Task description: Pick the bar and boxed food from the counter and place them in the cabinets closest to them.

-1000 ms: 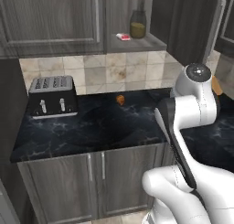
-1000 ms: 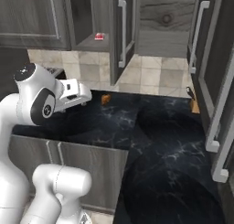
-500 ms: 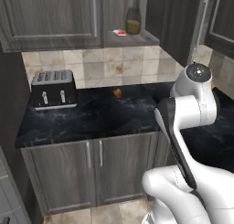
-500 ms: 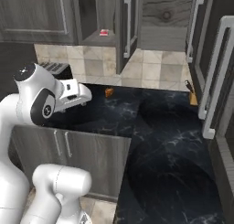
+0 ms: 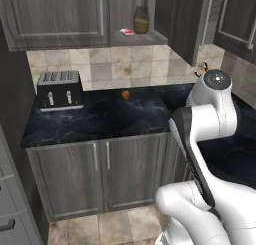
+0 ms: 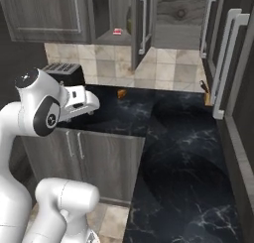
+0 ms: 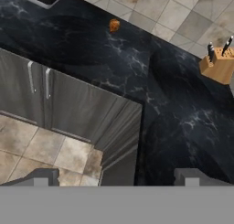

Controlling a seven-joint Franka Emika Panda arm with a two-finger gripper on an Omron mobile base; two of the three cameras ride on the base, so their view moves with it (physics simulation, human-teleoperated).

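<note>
My base is driving: both base views are shifting as a whole compared with a moment back, and the scene is drawing away and sliding, so this is camera motion, not things moving. The toaster (image 5: 60, 90), the orange-brown pastry lump (image 5: 125, 94) and the knife block (image 7: 218, 63) are staying put on the desk (image 5: 100, 121).

The bar (image 5: 127, 32) is already lying on the shelf floor of the open wall cabinet (image 5: 137, 37), beside a jar (image 5: 141, 20), towards the back. So by my reading that half of the task is done and I am repositioning to go after the boxed food.

My end effector (image 7: 114, 178) is spread wide and carrying nothing, hanging off the desk's front edge, looking down at the inner corner of the desk and the base cupboards.

Hard to make out: I cannot find the boxed food anywhere on the visible desk. The bar is tiny. My own arm is covering part of the desk's right side in the left base view.
</note>
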